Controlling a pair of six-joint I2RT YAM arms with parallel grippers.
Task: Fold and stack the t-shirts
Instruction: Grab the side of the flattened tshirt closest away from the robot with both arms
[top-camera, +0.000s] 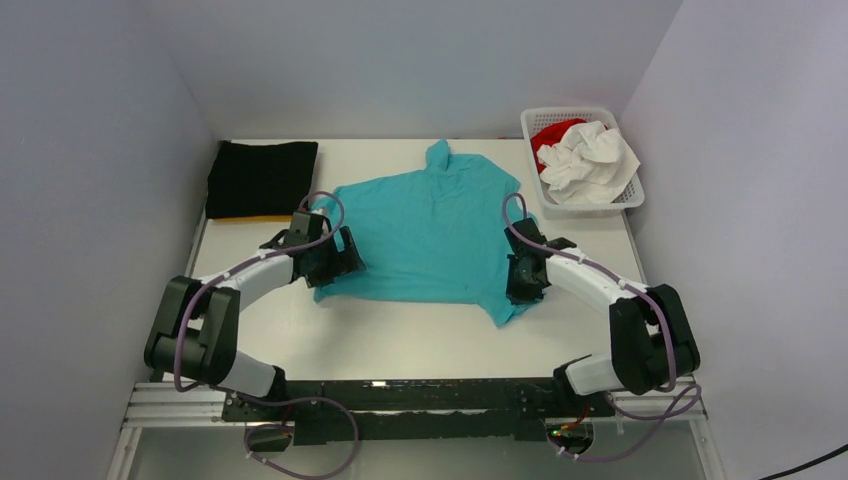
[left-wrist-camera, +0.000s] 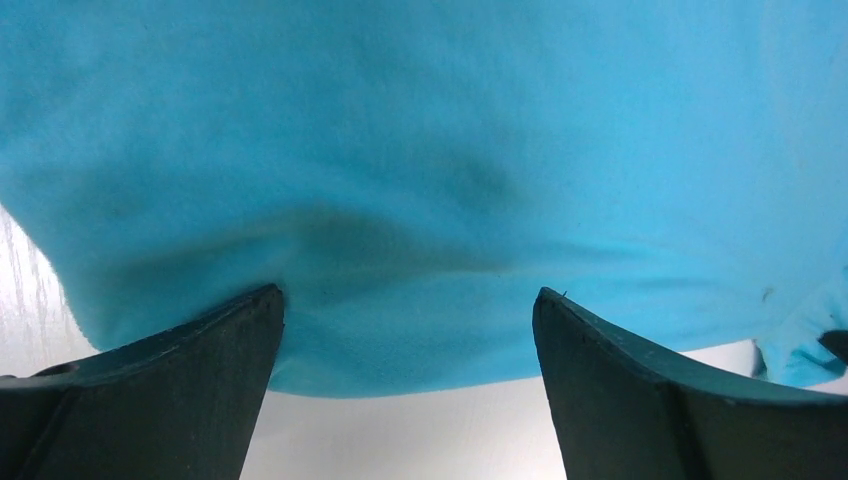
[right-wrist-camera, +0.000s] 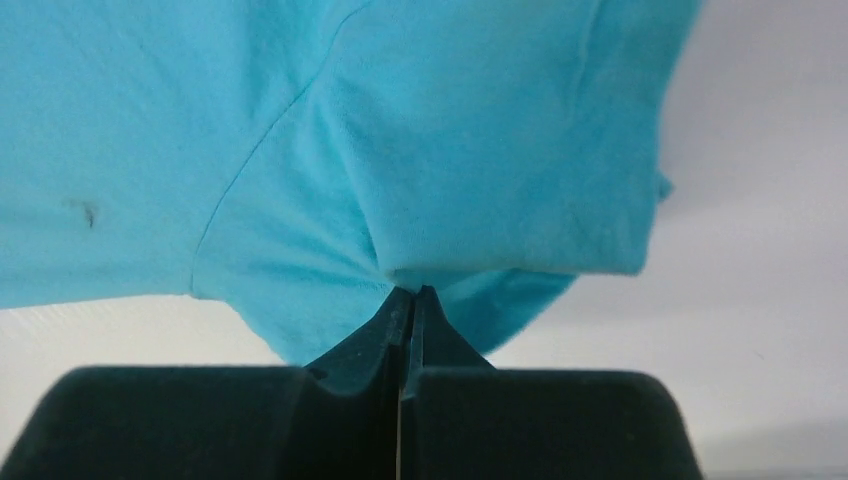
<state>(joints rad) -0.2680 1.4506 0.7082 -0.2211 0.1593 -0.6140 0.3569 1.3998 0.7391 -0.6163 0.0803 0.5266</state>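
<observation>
Top view, turquoise t-shirt (top-camera: 430, 235): spread flat, somewhat rumpled, on the middle of the white table (top-camera: 400, 335), between the two arms.
Top view, left gripper (top-camera: 340, 262): low over the shirt's near-left edge; the gap between its fingers is hard to read from here.
Top view, right gripper (top-camera: 522, 285): down on the shirt's right edge, near its near-right corner.
Top view, black t-shirt (top-camera: 262, 178): folded, at the far-left corner of the table, lying on an orange-yellow t-shirt (top-camera: 245, 218), of which only a strip shows along the near edge.
Top view, basket (top-camera: 570, 112): white lattice, at the far-right corner, holding a crumpled white t-shirt (top-camera: 592, 162) and a red t-shirt (top-camera: 552, 135) behind it.
Left wrist view, left gripper (left-wrist-camera: 408, 295): jaws wide apart, holding nothing.
Left wrist view, fingers (left-wrist-camera: 200, 380): dark, one on either side of the cloth's edge.
Left wrist view, turquoise t-shirt (left-wrist-camera: 420, 150): fills the upper frame, its hem curving between the fingertips, with bare table (left-wrist-camera: 400, 435) below it.
Right wrist view, right gripper (right-wrist-camera: 410, 295): fingers pressed together, clamped on a pinch of the cloth.
Right wrist view, turquoise t-shirt (right-wrist-camera: 350, 150): gathers into folds at the fingertips; a seam runs across it, and the table (right-wrist-camera: 750, 250) shows at right.
</observation>
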